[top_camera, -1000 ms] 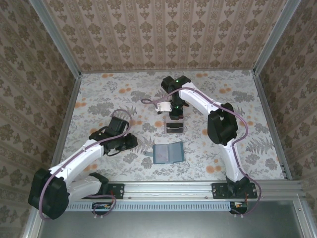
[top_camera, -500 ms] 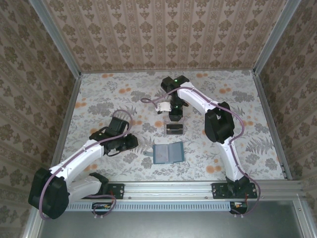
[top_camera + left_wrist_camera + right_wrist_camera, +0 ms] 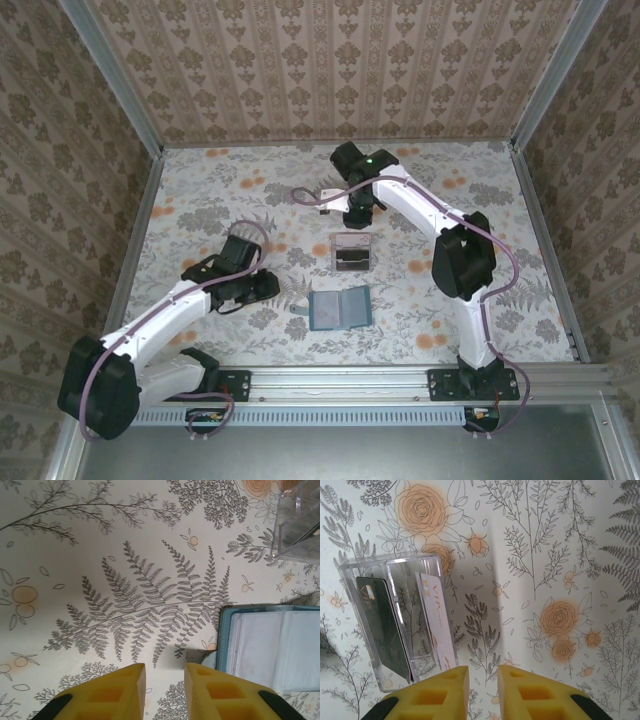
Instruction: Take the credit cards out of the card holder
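The teal card holder (image 3: 338,308) lies open and flat on the floral table, and its pale pocket faces (image 3: 270,650) show in the left wrist view. Both credit cards stand on edge inside a clear plastic box (image 3: 395,625): a dark card (image 3: 382,630) and a pinkish-white card (image 3: 436,620). My right gripper (image 3: 484,675) hovers just beside that box, open by a narrow gap with nothing between its yellow fingers. From above, the right gripper (image 3: 358,212) sits just beyond the box (image 3: 351,252). My left gripper (image 3: 165,672) is open and empty, just left of the holder's side tab.
Metal rails and patterned walls close in the table on three sides. A corner of the clear box (image 3: 300,525) shows beyond the holder in the left wrist view. A pale cable (image 3: 318,198) loops off the right wrist.
The right gripper has opened from shut and drawn back from over the clear box toward the far wall. The left arm and the card holder have not moved.
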